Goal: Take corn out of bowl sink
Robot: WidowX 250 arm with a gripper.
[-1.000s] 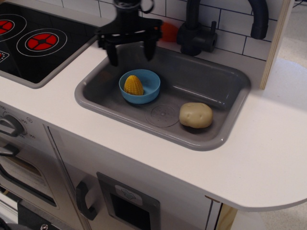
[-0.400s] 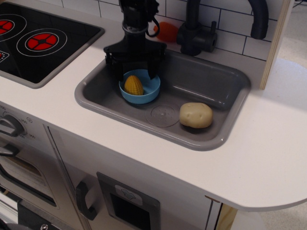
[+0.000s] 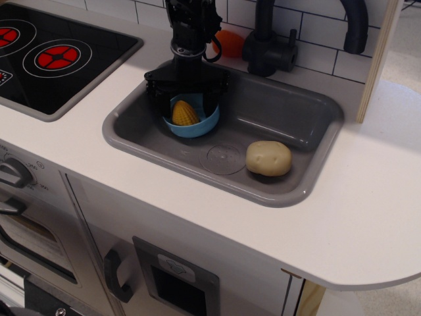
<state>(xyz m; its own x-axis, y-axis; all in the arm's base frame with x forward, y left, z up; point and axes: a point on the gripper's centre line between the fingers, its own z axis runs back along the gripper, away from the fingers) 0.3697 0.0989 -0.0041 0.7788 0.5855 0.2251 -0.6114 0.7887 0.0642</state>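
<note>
A white toy-kitchen countertop (image 3: 368, 197) fills the scene, with a black two-ring hob (image 3: 52, 56) set into it at far left, its red burner circles showing, and a white tiled wall behind. Below the counter's near edge are oven knobs at left and a cabinet front with a dark handle (image 3: 115, 276). A pale wooden upright (image 3: 378, 59) stands at far right. The grey sink (image 3: 309, 178) sits at the centre of the counter, a round drain mark (image 3: 223, 158) on its floor and a black tap (image 3: 270, 46) rising from the ledge behind it, next to a small orange object (image 3: 230, 43). A beige potato (image 3: 268, 158) lies on the sink floor at near right, just beside the drain mark. The black robot arm (image 3: 191, 26) comes straight down from the top of the frame over the sink's far left corner. Its gripper (image 3: 185, 100) is lowered into the light blue bowl (image 3: 194, 126), which rests on the sink floor at left. The jaws stand spread wide, one finger on each side of the yellow corn (image 3: 185, 113), which stands upright in the bowl; whether either finger touches the corn cannot be told, and nothing is grasped.
</note>
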